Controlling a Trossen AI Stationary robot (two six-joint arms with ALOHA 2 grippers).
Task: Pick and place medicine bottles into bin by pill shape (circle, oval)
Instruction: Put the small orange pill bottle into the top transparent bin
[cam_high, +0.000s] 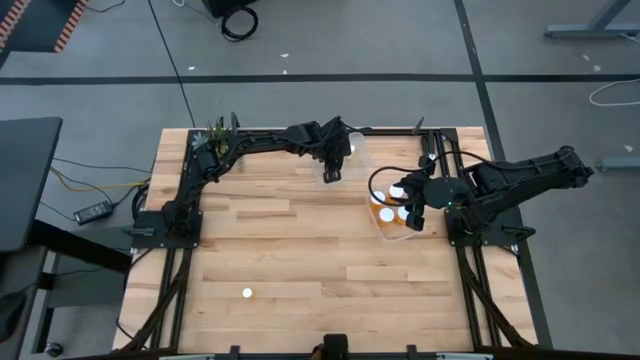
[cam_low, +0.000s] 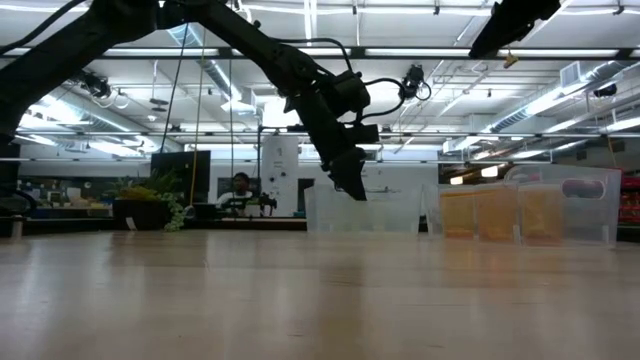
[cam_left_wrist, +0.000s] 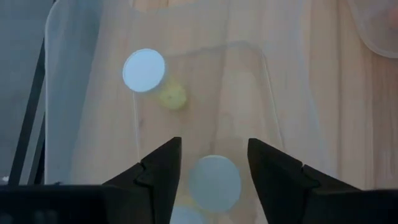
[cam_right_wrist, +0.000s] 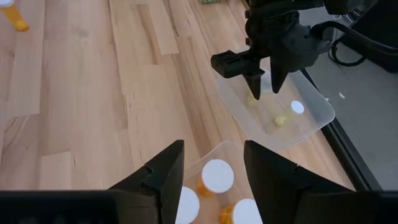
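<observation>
My left gripper (cam_high: 333, 170) hangs open over a clear bin (cam_high: 352, 145) at the table's far middle. In the left wrist view three white-capped bottles (cam_left_wrist: 144, 70) (cam_left_wrist: 214, 182) lie in that bin (cam_left_wrist: 93, 124), one below the gap between my fingers, untouched. My right gripper (cam_high: 412, 216) is open over a second clear bin (cam_high: 385, 228) at the right, which holds several amber bottles with white caps (cam_right_wrist: 217, 175). One more bottle (cam_high: 247, 293) stands alone near the front left; it also shows in the right wrist view (cam_right_wrist: 12, 15).
A small green plant (cam_high: 218, 135) sits at the far left corner. The arms' dark bases (cam_high: 165, 225) (cam_high: 485, 232) stand at the left and right edges. Bare wood (cam_high: 300, 250) lies between the bins and the front edge. A person (cam_low: 238, 190) sits in the room beyond.
</observation>
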